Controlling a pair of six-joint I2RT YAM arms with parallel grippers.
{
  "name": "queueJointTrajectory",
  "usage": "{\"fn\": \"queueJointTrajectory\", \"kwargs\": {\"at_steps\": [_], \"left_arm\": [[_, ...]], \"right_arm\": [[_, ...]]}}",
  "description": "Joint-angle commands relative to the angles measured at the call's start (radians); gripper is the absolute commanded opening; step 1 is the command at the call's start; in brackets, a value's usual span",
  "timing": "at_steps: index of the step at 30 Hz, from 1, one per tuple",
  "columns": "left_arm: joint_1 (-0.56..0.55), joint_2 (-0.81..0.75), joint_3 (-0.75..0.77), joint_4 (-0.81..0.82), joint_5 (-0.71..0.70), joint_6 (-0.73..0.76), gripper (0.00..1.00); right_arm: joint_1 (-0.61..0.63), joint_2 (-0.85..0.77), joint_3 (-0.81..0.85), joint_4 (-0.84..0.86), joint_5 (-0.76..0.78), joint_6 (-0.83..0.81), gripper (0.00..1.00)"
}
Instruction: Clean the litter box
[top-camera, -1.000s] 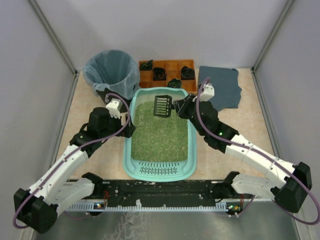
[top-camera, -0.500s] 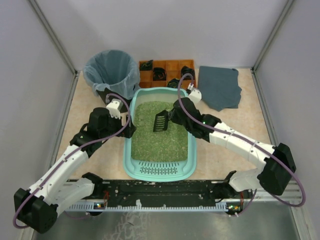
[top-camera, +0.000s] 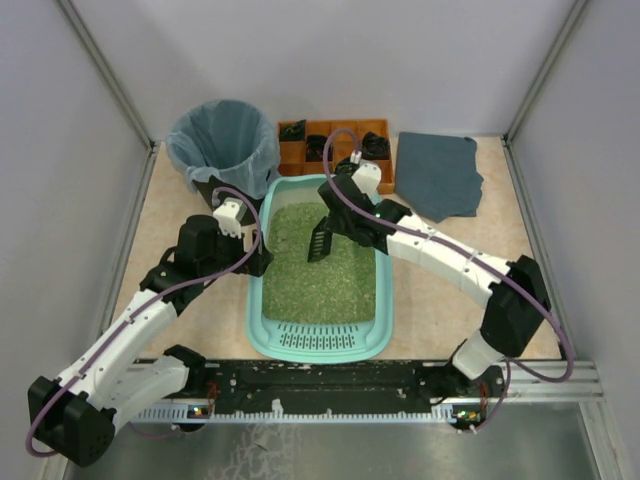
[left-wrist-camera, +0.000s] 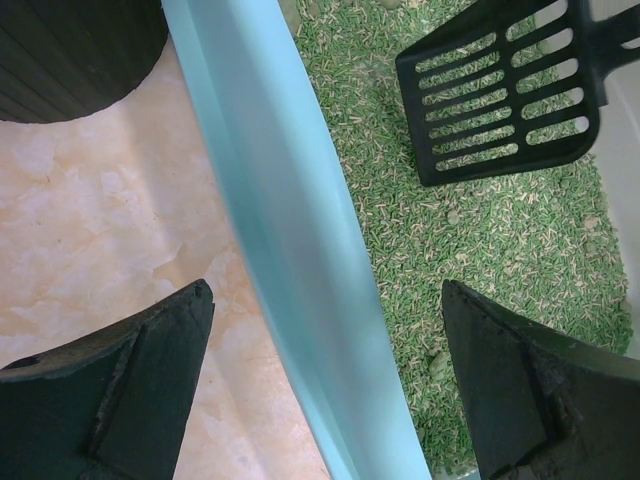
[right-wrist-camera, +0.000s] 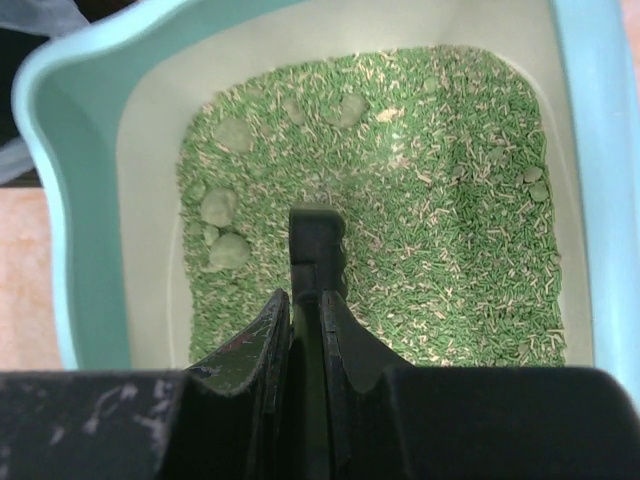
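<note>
Right claw (right-wrist-camera: 305, 296) tight on slotted black scoop (right-wrist-camera: 316, 238) over litter box (left-wrist-camera: 290, 250); left claw (left-wrist-camera: 327, 300) agape.

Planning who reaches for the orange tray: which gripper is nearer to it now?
Right. The right gripper, shut on the black scoop, hangs over the far end of the litter box, close to the orange tray. The left gripper, open, straddles the box's left wall, farther back.

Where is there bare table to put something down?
Best: bare table in front of the grey cloth, right of the right arm. A narrow strip lies left of the left arm, before the black bin. Crowded: bin, orange tray and cloth fill the back; the right gripper holds the scoop in the litter box.
</note>
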Motion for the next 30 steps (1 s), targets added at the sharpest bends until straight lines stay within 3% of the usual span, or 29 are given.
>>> {"fn": "queueJointTrajectory", "kwargs": {"at_steps": [1, 11, 30], "left_arm": [[-0.002, 0.0, -0.007, 0.031, 0.013, 0.014, 1.0], [-0.003, 0.003, -0.006, 0.028, 0.012, 0.014, 1.0], [-0.003, 0.005, -0.006, 0.028, 0.014, 0.014, 1.0]], "right_arm": [[-0.022, 0.057, 0.08, -0.02, -0.058, -0.05, 0.0], [-0.058, 0.236, 0.141, -0.044, -0.253, -0.126, 0.0], [-0.082, 0.269, -0.115, 0.343, -0.622, -0.108, 0.0]]}}
